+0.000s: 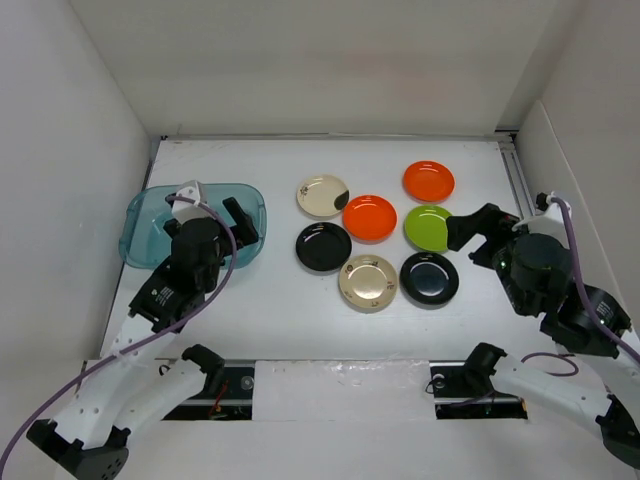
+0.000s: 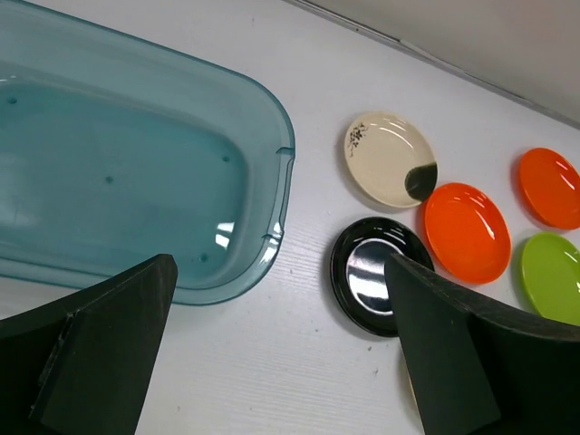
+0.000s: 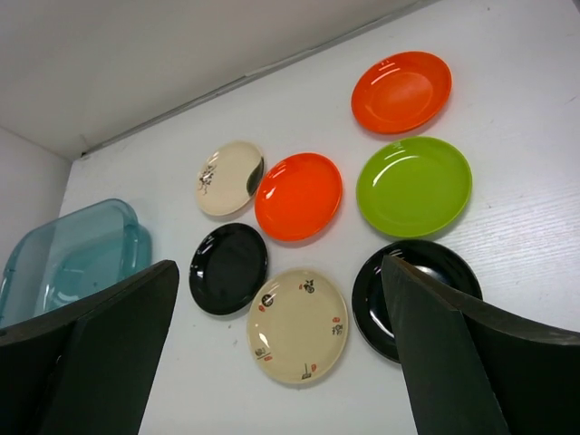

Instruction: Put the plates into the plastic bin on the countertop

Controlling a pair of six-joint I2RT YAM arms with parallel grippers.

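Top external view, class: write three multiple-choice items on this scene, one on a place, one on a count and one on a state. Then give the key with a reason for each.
1. Seen from the top view, where does the plastic bin stand relative to the plates?
A. To their left
B. To their right
C. In the middle of them

2. How many plates lie on the countertop?
A. Five
B. Seven
C. Nine

3. What is in the bin?
A. One orange plate
B. All the plates
C. No plate

Key:
1 A: the bin sits at the left edge, and every plate lies to its right.
2 B: there are two orange, two black, one green, one tan and one cream.
3 C: the left wrist view shows its floor bare, and all seven plates lie outside it.
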